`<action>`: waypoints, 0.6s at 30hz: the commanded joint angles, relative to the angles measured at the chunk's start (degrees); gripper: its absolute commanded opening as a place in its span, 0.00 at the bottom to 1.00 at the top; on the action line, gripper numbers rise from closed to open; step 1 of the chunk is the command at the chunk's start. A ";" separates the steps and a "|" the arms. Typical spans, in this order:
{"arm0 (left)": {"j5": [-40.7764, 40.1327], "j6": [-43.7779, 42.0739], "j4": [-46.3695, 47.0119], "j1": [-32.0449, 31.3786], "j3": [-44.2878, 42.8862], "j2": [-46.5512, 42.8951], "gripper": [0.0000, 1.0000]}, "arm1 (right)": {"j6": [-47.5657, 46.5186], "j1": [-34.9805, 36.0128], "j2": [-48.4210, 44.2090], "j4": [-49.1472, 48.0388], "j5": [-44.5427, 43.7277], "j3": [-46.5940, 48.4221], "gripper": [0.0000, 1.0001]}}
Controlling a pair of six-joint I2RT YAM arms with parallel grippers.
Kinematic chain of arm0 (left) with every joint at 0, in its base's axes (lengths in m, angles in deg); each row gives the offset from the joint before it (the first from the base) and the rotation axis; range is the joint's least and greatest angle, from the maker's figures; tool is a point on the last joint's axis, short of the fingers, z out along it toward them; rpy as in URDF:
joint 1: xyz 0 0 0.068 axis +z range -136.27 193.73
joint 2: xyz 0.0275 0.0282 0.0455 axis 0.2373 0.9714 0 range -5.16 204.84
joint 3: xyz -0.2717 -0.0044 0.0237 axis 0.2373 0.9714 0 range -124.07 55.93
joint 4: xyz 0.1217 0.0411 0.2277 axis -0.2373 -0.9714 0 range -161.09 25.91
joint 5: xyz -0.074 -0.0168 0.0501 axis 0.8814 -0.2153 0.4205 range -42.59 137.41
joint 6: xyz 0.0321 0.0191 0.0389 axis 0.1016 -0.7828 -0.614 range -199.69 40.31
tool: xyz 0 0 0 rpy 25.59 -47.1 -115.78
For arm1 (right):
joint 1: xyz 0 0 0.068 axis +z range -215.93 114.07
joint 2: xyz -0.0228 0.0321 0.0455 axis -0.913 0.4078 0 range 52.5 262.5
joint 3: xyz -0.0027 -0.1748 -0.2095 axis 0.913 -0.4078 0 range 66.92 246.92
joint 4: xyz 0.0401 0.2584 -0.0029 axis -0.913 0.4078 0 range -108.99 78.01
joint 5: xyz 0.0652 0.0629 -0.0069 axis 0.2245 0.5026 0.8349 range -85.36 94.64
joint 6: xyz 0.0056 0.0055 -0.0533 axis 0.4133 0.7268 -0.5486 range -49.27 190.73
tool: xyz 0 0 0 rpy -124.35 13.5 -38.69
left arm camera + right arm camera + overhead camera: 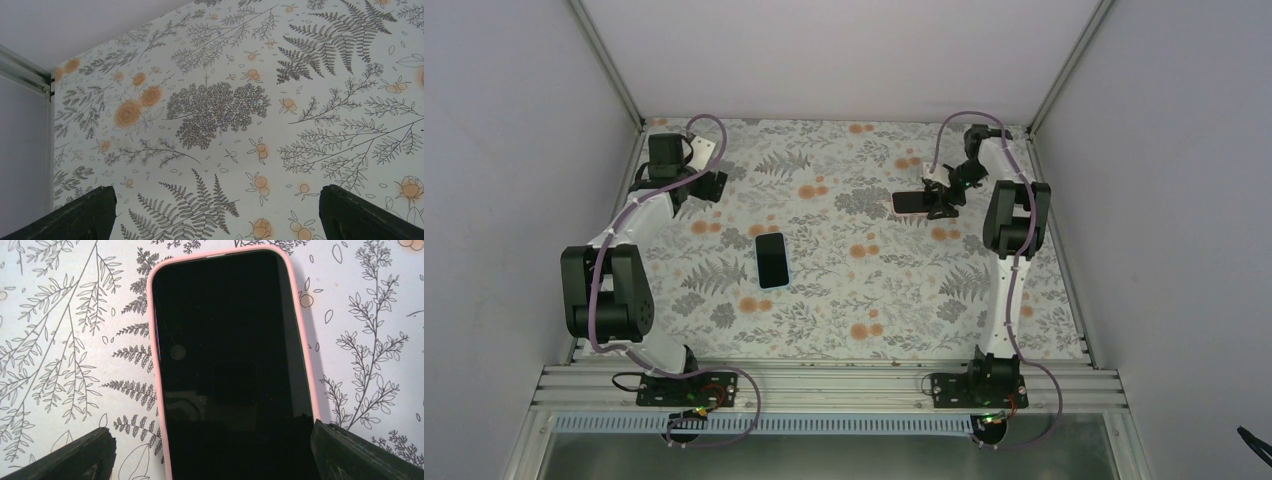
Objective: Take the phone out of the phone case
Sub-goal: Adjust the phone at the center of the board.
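Note:
A black-screened phone [230,365] sits in a pink phone case [153,365], face up on the floral cloth. My right gripper [212,455] is open and straddles its near end. The left finger [75,455] stands apart from the case, while the right finger [360,455] is at the case's edge. From above, this phone [909,201] lies at the back right, just left of the right gripper [939,203]. My left gripper [217,215] is open over bare cloth at the back left corner [707,186], with nothing between its fingers.
A second dark-screened phone with a pale rim [772,259] lies flat near the middle of the cloth. White walls and metal corner posts [609,60] enclose the table on three sides. An aluminium rail [824,385] runs along the near edge.

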 commanded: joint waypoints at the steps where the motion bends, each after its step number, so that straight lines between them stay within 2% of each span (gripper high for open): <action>1: 0.74 -0.42 -0.63 0.22 -0.87 -0.67 1.00 | 2.05 -1.58 0.42 0.85 4.76 1.58 1.00; 12: 0.72 -0.48 -0.49 0.29 0.27 -2.56 1.00 | 4.98 -3.17 3.15 1.25 4.40 5.36 0.99; 15: 0.63 -0.48 -0.69 0.29 0.25 -2.66 1.00 | 9.12 -3.42 6.41 2.03 4.17 8.81 0.92; 16: 0.60 -0.56 -0.74 0.29 0.25 -2.76 1.00 | 9.77 -3.48 6.73 2.07 4.14 8.69 0.87; 18: 0.56 -0.65 -1.01 0.32 0.14 -2.97 1.00 | 10.00 -3.54 6.20 2.08 3.88 6.79 0.84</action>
